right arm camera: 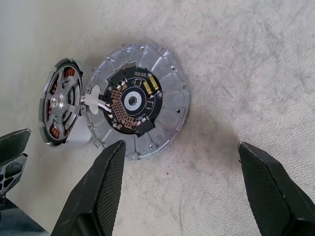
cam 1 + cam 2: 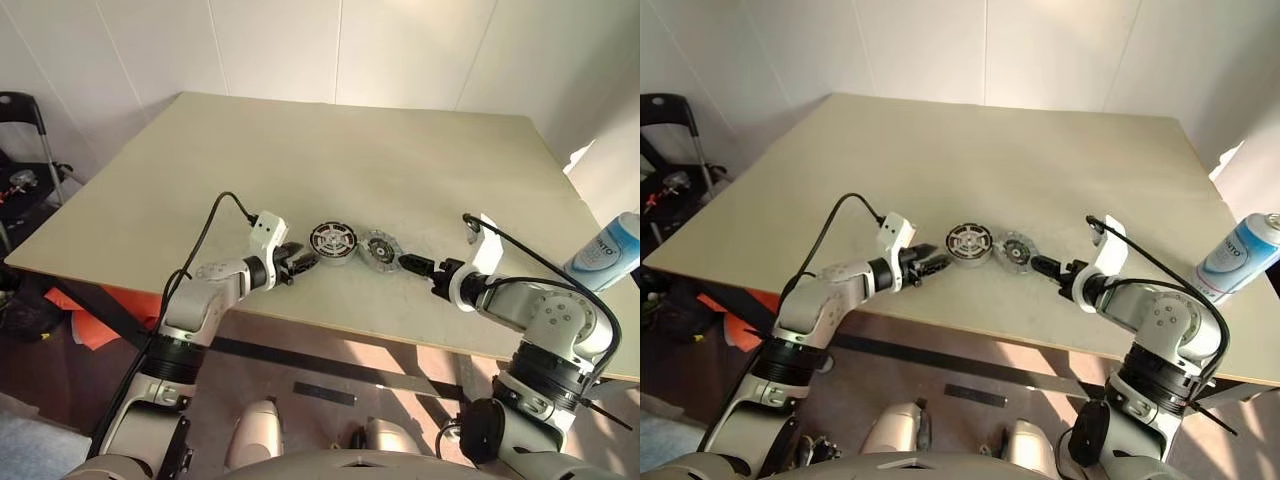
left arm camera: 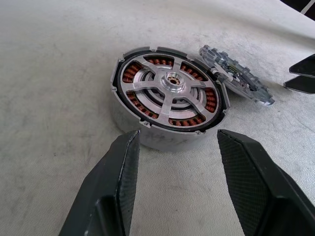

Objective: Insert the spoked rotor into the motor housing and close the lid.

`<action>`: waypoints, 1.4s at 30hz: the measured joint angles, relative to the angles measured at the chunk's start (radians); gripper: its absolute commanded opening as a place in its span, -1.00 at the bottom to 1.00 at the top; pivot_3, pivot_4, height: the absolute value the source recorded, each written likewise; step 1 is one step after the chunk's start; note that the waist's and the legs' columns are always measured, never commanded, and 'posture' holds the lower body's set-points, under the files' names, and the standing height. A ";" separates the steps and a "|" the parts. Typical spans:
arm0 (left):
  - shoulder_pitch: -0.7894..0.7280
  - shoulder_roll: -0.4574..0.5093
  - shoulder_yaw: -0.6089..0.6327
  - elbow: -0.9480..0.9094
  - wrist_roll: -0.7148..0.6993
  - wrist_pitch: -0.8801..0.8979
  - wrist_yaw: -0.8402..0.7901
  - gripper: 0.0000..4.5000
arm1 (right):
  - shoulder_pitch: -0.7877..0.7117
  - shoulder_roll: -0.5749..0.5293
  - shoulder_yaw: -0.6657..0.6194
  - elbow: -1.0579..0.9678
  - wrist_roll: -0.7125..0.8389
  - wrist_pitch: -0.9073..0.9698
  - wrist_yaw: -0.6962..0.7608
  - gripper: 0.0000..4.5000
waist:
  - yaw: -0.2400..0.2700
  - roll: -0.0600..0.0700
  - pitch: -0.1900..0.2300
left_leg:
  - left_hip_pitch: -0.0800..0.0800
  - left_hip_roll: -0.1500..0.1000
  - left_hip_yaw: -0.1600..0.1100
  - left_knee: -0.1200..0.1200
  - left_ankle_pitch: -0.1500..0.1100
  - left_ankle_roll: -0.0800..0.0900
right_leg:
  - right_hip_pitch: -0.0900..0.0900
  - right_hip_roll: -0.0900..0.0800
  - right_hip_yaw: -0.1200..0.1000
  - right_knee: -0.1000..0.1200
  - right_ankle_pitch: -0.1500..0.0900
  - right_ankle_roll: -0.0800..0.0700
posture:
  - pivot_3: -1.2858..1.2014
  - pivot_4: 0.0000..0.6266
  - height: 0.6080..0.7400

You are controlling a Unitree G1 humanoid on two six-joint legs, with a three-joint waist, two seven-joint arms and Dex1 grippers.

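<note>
I see the spoked rotor point(image 3: 170, 91) apparently already seated in the motor housing point(image 2: 332, 243). The lid point(image 2: 380, 247) leans against the housing's right side. My right gripper point(image 2: 412, 263), jaws wide and empty, sits just right of the lid, nearer than my half-open, empty left gripper point(image 2: 303, 263).

Housing and lid side by side between two grippers

The motor housing point(image 2: 969, 243) is seen on the table point(image 2: 1000, 150) near its front edge, with the lid point(image 2: 1017, 249) lying just beside it. The left gripper point(image 2: 933, 264) is held near the housing, the right gripper point(image 2: 1045, 266) near the lid, neither holding anything. A spray can point(image 2: 1238, 255) is seen at the right
</note>
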 measured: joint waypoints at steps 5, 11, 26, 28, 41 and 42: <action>0.000 0.003 -0.007 0.000 0.006 0.000 -0.009 0.18 | 0.034 0.011 -0.040 0.035 0.345 -0.002 -0.285 0.82 | -0.003 0.002 -0.001 | 0.003 0.000 0.000 -0.005 0.001 -0.001 | 0.001 0.000 0.000 -0.001 -0.004 0.006 | 0.03 -1.00 1.00; 0.000 0.007 -0.013 0.000 0.014 0.000 -0.013 0.18 | 0.092 -0.035 0.064 0.136 0.834 -0.102 -0.668 0.82 | -0.001 0.003 -0.002 | 0.003 -0.001 0.000 -0.005 0.001 -0.002 | 0.001 0.000 0.000 -0.003 -0.004 0.008 | 0.03 -1.00 1.00; 0.018 0.026 -0.013 -0.012 0.017 0.003 -0.009 0.18 | 0.057 -0.198 0.445 0.283 1.180 -0.581 -0.859 0.82 | -0.005 0.003 -0.002 | -0.007 -0.002 0.000 -0.005 0.001 -0.002 | -0.002 0.000 0.000 -0.013 0.001 0.016 | 0.03 -1.00 1.00; 0.019 0.029 -0.013 -0.017 0.017 0.004 -0.008 0.18 | 0.041 -0.200 0.452 0.303 1.154 -0.605 -0.831 0.82 | -0.005 0.003 -0.002 | -0.009 -0.003 0.000 -0.005 0.001 -0.002 | -0.002 -0.001 0.000 -0.015 0.004 0.020 | 0.03 -1.00 1.00; 0.023 0.033 -0.015 -0.029 0.020 0.008 -0.006 0.18 | -0.051 -0.199 0.465 0.358 0.897 -0.664 -0.599 0.82 | -0.005 0.003 -0.002 | -0.014 -0.003 -0.001 -0.004 0.001 -0.002 | -0.006 -0.001 0.000 -0.014 0.008 0.015 | 0.03 -1.00 1.00; 0.023 0.033 -0.017 -0.029 0.020 0.008 -0.005 0.18 | -0.068 -0.197 0.465 0.364 0.869 -0.669 -0.568 0.82 | -0.005 0.003 -0.002 | -0.014 -0.004 -0.001 -0.004 0.001 -0.002 | -0.006 -0.001 0.000 -0.014 0.008 0.015 | 0.03 -1.00 1.00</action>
